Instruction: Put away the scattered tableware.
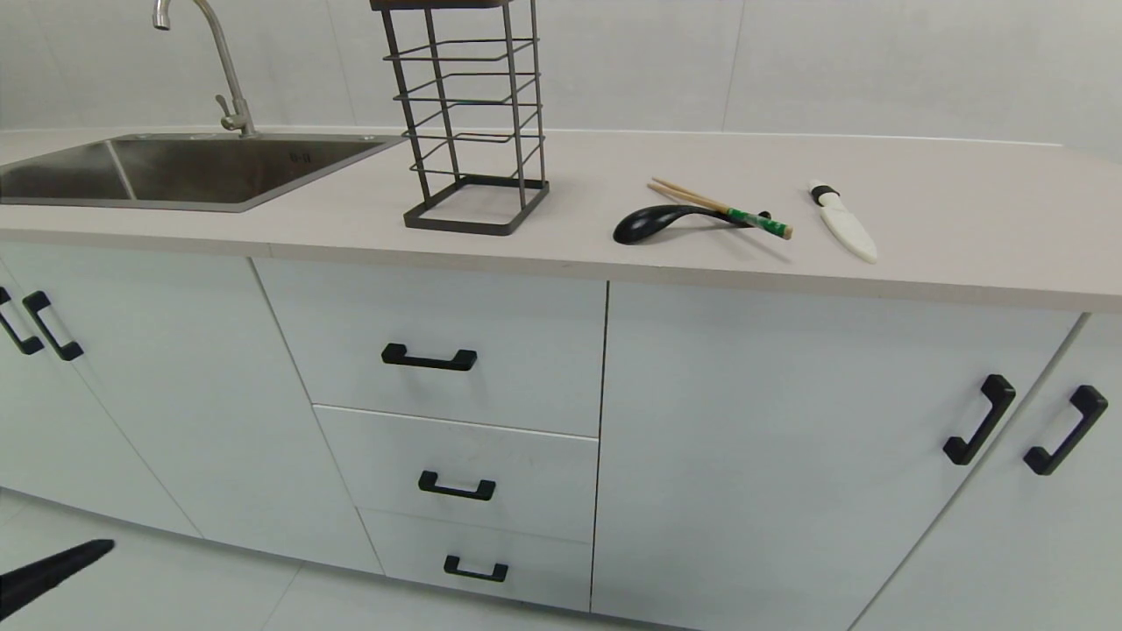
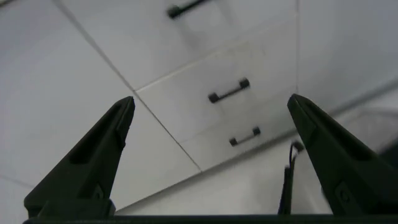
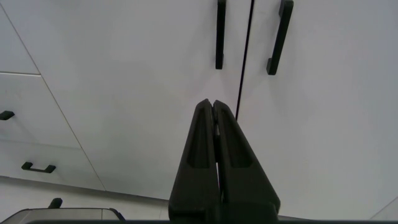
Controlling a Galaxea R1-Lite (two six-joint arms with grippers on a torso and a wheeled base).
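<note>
Matte black, wedge-shaped left gripper (image 2: 211, 99) spread wide, empty; right gripper (image 3: 213, 103) pressed closed. Right of centre: glossy spoon (image 1: 653, 223), wooden chopsticks (image 1: 714, 207).

One wire rack (image 1: 465, 103), one black spoon (image 1: 653, 223), two chopsticks (image 1: 719, 209), one white knife (image 1: 846, 223), one sink (image 1: 131, 203), one tap (image 1: 230, 88), three drawers (image 1: 526, 350), four door handles (image 1: 979, 419)

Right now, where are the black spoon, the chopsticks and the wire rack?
black spoon (image 1: 635, 230), head view, on its bowl.
chopsticks (image 1: 756, 221), head view, on the green-wrapped end.
wire rack (image 1: 456, 228), head view, on its base's front bar.
</note>
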